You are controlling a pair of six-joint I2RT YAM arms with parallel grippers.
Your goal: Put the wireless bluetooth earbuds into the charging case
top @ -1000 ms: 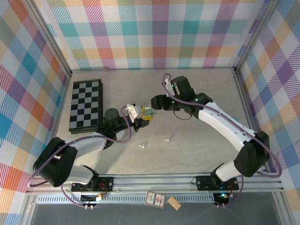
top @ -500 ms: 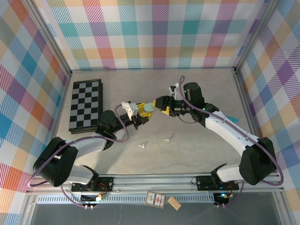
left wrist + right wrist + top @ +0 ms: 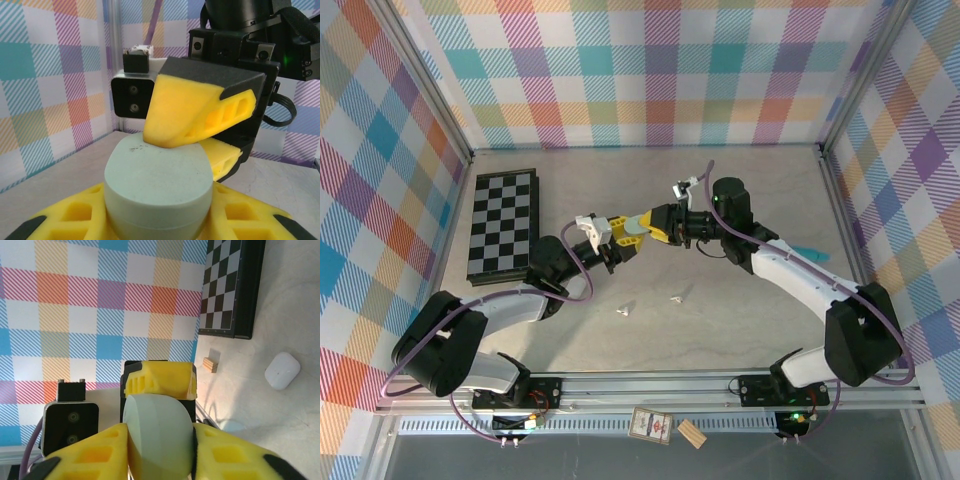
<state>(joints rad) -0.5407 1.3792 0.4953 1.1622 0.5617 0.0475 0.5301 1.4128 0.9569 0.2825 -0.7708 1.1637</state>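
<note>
Above the middle of the counter (image 3: 740, 190), the left tool (image 3: 618, 238) and right tool (image 3: 650, 223) meet tip to tip in the air. Both are closed on one pale mint charging case (image 3: 157, 175), the left gripping its lower body and the right its upper part. On the counter below lie a tiny whitish earbud (image 3: 625, 311) and a second earbud (image 3: 678, 296), well apart from the case.

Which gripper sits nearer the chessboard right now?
Left. The left gripper holds the charging case from the side facing the chessboard. The right gripper grips the same case from its far side, farther from the board.
</note>
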